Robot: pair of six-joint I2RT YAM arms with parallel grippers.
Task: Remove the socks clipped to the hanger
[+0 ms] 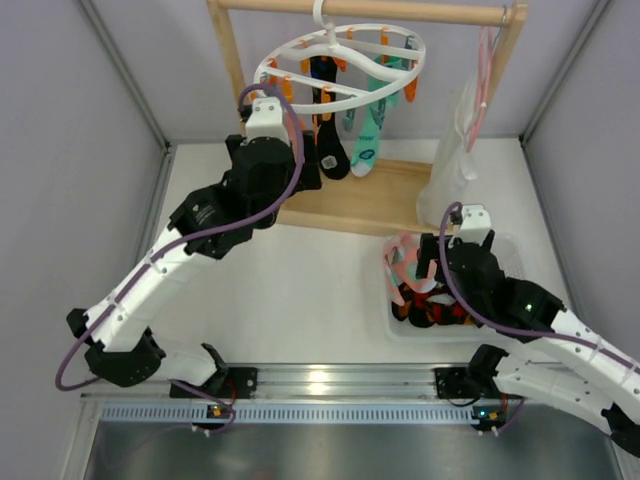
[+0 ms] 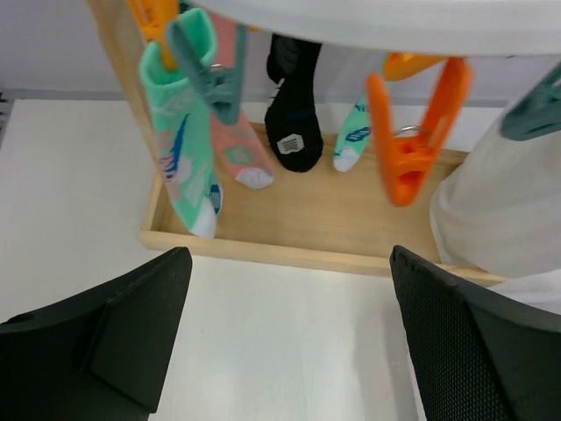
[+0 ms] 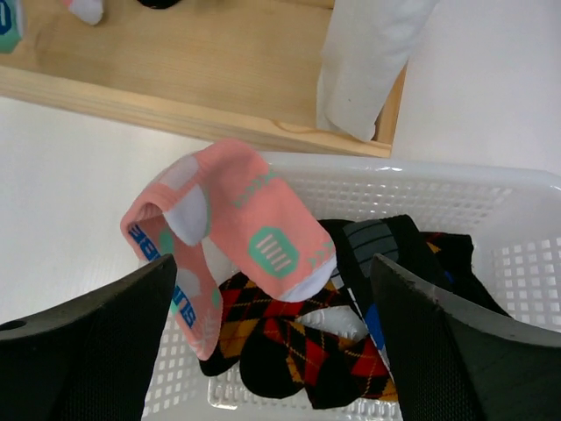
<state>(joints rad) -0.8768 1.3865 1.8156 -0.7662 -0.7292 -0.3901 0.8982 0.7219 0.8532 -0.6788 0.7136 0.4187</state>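
The round white hanger (image 1: 340,68) hangs from the wooden rack bar with orange and teal clothespins. Clipped to it are a black sock (image 1: 330,150) and a teal-mint patterned sock (image 1: 368,135). In the left wrist view a mint sock (image 2: 184,149), a salmon sock (image 2: 237,145), a black sock (image 2: 294,110) and another mint sock (image 2: 355,140) hang down. My left gripper (image 2: 289,342) is open and empty, below and in front of them. My right gripper (image 3: 272,342) is open above the white basket (image 3: 456,193), over a pink sock (image 3: 237,228) draped on its rim.
The wooden rack base (image 1: 360,200) lies under the hanger. A long white garment (image 1: 455,160) hangs on a thin pink hanger (image 1: 485,70) at the right. Black argyle socks (image 3: 324,342) lie in the basket. An empty orange clothespin (image 2: 408,132) hangs near the left gripper.
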